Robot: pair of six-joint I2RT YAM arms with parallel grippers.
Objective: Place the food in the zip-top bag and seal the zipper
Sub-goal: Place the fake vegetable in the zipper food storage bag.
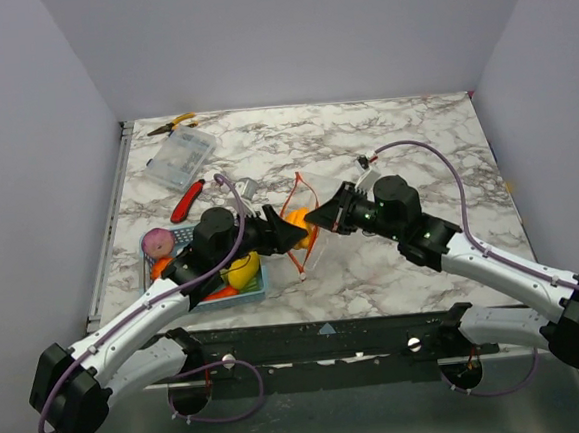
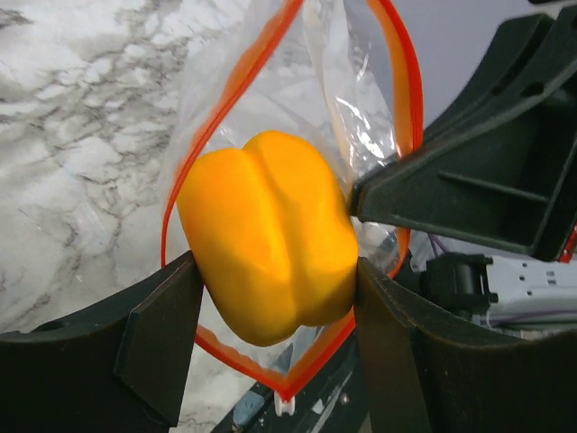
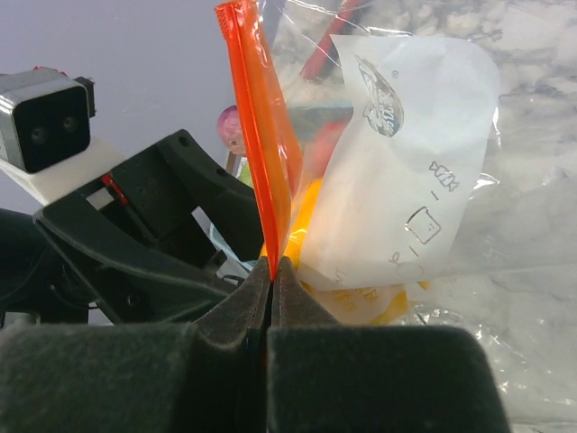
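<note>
My left gripper (image 1: 293, 235) (image 2: 270, 298) is shut on the yellow pepper (image 2: 266, 236) and holds it in the open mouth of the clear zip-top bag (image 1: 305, 220) (image 2: 270, 81). The red-orange zipper (image 2: 239, 77) rings the pepper. My right gripper (image 1: 320, 217) (image 3: 272, 271) is shut on the zipper strip (image 3: 261, 135) and holds the bag's far lip up. The pepper shows yellow through the bag in the right wrist view (image 3: 379, 302). More toy food, a purple onion (image 1: 157, 243) and a yellow piece (image 1: 242, 270) among it, lies in the blue basket (image 1: 181, 235).
A red-handled utility knife (image 1: 188, 199) lies left of centre. A rigid clear plastic box (image 1: 179, 157) and pliers (image 1: 170, 125) are at the back left.
</note>
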